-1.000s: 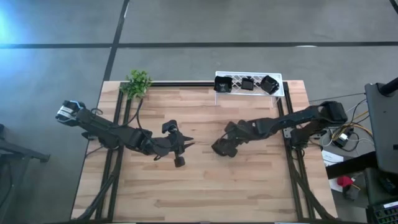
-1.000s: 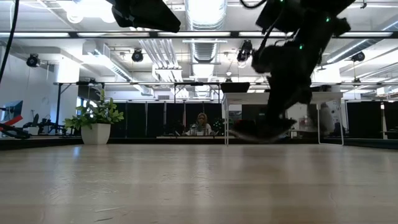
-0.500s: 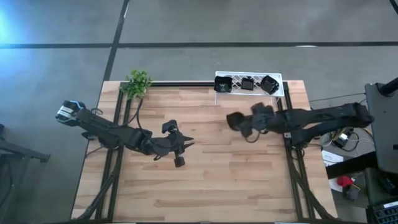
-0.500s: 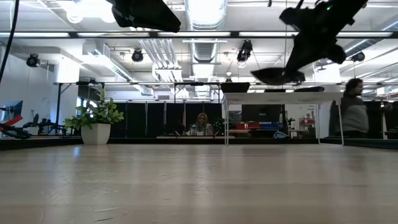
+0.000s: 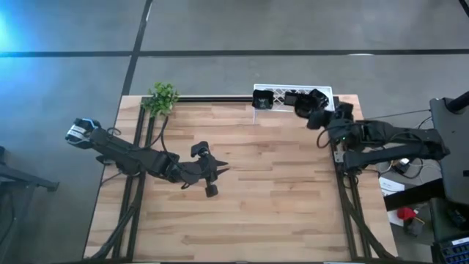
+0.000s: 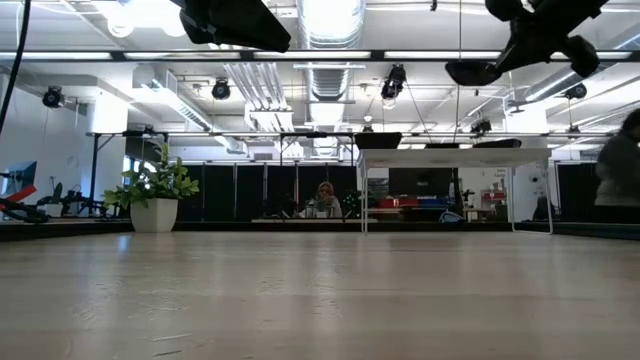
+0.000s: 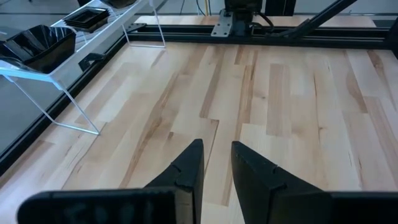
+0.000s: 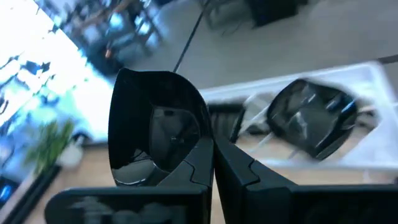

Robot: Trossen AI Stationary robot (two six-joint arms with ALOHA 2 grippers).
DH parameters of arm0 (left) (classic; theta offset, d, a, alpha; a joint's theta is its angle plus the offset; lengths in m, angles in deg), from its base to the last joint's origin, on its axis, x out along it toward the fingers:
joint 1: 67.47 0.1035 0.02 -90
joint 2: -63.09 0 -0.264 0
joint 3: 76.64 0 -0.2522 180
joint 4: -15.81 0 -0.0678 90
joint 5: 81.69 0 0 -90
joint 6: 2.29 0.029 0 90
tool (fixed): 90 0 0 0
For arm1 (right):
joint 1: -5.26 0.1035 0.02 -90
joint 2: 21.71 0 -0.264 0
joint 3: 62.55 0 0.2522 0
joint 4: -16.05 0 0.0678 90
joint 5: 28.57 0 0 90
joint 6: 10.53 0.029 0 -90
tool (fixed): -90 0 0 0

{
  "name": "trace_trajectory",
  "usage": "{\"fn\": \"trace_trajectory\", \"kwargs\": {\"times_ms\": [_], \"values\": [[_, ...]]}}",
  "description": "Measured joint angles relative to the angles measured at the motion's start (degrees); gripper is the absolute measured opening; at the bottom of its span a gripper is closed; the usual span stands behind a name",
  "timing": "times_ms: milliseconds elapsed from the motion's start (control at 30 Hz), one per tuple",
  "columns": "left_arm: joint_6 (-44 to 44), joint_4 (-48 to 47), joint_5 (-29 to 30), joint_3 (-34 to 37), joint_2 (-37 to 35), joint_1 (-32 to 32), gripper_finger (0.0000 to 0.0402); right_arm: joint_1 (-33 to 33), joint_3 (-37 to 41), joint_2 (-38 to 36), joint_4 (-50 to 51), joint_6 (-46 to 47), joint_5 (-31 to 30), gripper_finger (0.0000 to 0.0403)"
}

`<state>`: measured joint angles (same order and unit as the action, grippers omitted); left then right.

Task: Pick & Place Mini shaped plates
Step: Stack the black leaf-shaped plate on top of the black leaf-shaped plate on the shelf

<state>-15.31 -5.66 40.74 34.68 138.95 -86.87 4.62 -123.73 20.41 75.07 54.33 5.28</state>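
A black mini shaped plate (image 8: 155,124) with an angular rim is in my right gripper (image 8: 213,149), which is shut on it high above the table, next to the white lattice rack (image 5: 256,89) at the far right. In the low view the plate (image 6: 472,72) hangs in front of the gripper (image 6: 505,62). Three more dark plates (image 5: 264,99) (image 5: 291,97) (image 5: 320,97) lie in the rack. My left gripper (image 7: 216,163) stands open over the table's left middle (image 5: 218,173), with nothing between its fingers. My right gripper pinches the plate's rim (image 8: 200,144) between its two shut fingers, at one side of the plate. The plate is lifted clear of the table and the rack and juts out beyond the fingertips; in the low view it lies roughly level.
A small green plant (image 5: 163,97) stands at the far left of the wooden table (image 5: 278,213). Black frame rails run along the far edge and both sides. Beyond the table a person (image 6: 620,170) is at the right and another (image 6: 325,200) sits farther off.
My right gripper has risen from low over the table's middle and gone toward the far right edge, up to the rack, turning its wrist on the way. It stays shut on the plate, which has travelled with it, lifted clear.
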Motion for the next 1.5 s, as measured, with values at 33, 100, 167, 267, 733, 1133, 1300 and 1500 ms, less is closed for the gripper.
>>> {"fn": "trace_trajectory", "kwargs": {"times_ms": [33,100,167,267,733,1133,1300,1500], "values": [[0.0,0.0,0.0,0.0,0.0,0.0,0.0076,-0.9,0.0,-0.6,0.0,-0.1,-0.9,0.0008],[0.0,0.0,0.0,0.0,0.0,0.0,0.0076,-2.9,0.0,-1.3,0.0,-0.4,-2.2,0.0008],[0.0,0.0,0.0,0.0,0.0,0.0,0.0076,-5.1,0.0,-1.7,0.0,-1.2,-2.5,0.0008],[0.0,0.0,0.0,0.0,0.0,0.0,0.0076,-8.4,0.0,-1.9,1.3,-2.0,-2.5,0.0008],[0.0,0.0,0.0,1.0,0.0,0.0,0.0076,-20.9,0.4,3.5,5.7,2.3,-0.4,0.0008],[0.0,0.1,0.0,1.0,0.0,-0.1,0.0076,-27.0,0.7,8.8,6.9,2.5,-0.4,0.0008],[0.0,0.2,0.0,1.0,0.0,-0.1,0.0076,-28.0,0.7,10.9,6.8,2.5,-0.3,0.0008],[0.0,0.3,0.0,1.0,0.0,-0.1,0.0076,-28.4,0.7,12.4,6.7,2.7,-0.4,0.0009]]}}
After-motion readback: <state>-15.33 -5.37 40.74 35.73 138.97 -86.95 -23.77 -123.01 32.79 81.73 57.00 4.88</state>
